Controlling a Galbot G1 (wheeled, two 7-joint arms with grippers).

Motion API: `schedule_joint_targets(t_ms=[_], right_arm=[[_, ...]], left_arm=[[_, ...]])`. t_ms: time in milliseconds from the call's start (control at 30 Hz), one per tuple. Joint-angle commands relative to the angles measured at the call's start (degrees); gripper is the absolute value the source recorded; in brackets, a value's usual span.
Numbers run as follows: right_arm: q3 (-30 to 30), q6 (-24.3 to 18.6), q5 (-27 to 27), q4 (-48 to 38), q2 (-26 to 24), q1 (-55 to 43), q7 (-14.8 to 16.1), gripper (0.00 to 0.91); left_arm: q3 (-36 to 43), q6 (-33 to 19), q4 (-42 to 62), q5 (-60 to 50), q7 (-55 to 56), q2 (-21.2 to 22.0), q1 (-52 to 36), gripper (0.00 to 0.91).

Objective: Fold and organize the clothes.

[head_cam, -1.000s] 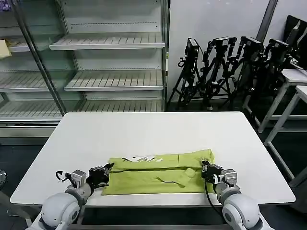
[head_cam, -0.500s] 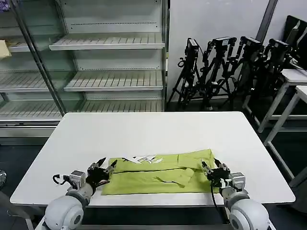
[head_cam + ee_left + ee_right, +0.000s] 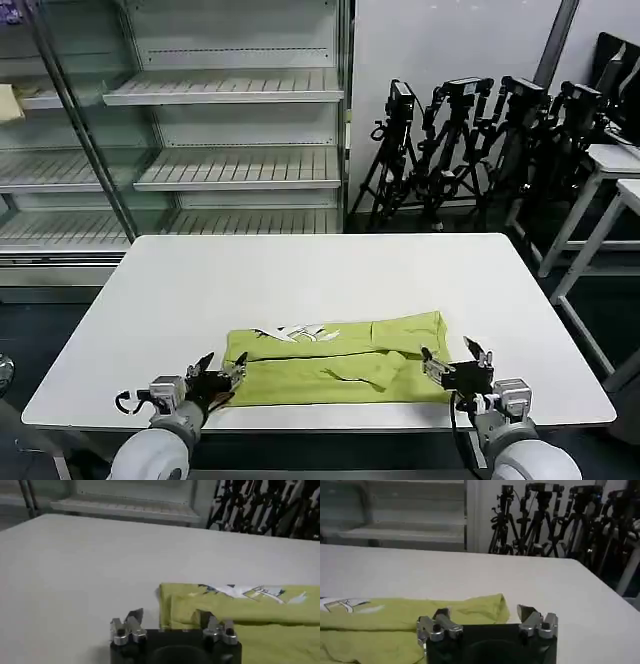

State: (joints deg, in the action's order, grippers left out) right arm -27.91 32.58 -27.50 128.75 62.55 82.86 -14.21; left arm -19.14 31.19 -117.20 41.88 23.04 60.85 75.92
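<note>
The clothes are one lime yellow-green T-shirt point(image 3: 335, 361), folded into a long flat band near the front edge of the white table point(image 3: 320, 280), with white print point(image 3: 295, 331) showing along its far fold. My left gripper point(image 3: 218, 367) stands open at the band's left end, fingers apart with nothing held. At the right end my right gripper point(image 3: 456, 358) is open too, just off the cloth. The left wrist view has the shirt point(image 3: 240, 605) ahead of the open left gripper point(image 3: 170, 617); the right wrist view has the shirt point(image 3: 415, 615) ahead of the open right gripper point(image 3: 482, 614).
Empty wire shelving point(image 3: 200, 140) stands behind the table on the left. Several black tripods point(image 3: 480, 140) lean against the wall at the back right, and another white table point(image 3: 615, 170) sits at the far right. Bare tabletop lies beyond the shirt.
Both grippers have let go of the shirt's ends and drawn back toward the table's front edge, opening. The shirt lies flat and has not moved.
</note>
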Motion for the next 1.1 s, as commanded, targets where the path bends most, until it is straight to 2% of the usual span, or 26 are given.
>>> schedule_joint_targets(t_ms=[33,400,633,767,1100], right_arm=[[-0.7,0.0,0.5,1.6,0.3,1.7,0.0,0.907],[1.1,0.1,1.6,0.8,0.7,1.2,-0.1,0.907],[2.2,0.1,2.3,0.6,1.0,0.7,-0.1,0.907],[2.5,0.1,2.5,0.5,1.1,0.5,-0.1,0.907],[2.0,-0.2,2.5,0.4,1.0,0.3,0.0,0.907]], left_arm=[[1.4,0.0,0.0,2.2,2.2,1.6,1.5,0.010],[2.6,-1.4,-0.9,-0.4,0.6,2.8,1.0,0.010],[-0.9,-1.1,-1.6,-2.8,-2.1,-0.5,0.2,0.010],[-4.6,-0.5,-2.1,-4.8,-4.0,-5.7,-0.2,0.010],[-21.1,1.4,1.6,-9.8,-11.9,-21.5,3.0,0.010]])
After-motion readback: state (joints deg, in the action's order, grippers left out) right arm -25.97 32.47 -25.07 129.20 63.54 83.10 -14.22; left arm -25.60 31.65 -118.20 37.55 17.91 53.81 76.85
